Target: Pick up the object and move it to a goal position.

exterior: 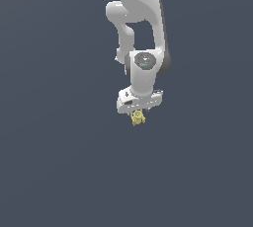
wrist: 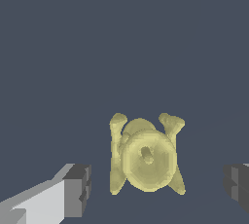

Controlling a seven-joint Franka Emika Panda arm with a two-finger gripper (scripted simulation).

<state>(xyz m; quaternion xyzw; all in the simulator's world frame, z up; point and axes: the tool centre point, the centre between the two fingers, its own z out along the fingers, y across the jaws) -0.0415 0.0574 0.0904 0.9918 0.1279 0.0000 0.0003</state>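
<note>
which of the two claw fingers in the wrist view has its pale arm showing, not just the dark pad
The finger with the light grey arm behind its pad; the other finger shows only dark pad. The yellow object sits between them, untouched.

1. The object point(wrist: 145, 159) — pale yellow all over, no markings, a darker olive shade in its creases.
2. The gripper point(wrist: 155, 189) — white body, dark grey pads point(wrist: 78, 189) on the fingers.
3. The arm point(exterior: 141, 28) shows glossy white, with a grey disc at the wrist joint and black trim.
4. The background point(exterior: 49, 147) is plain slate blue-grey.
</note>
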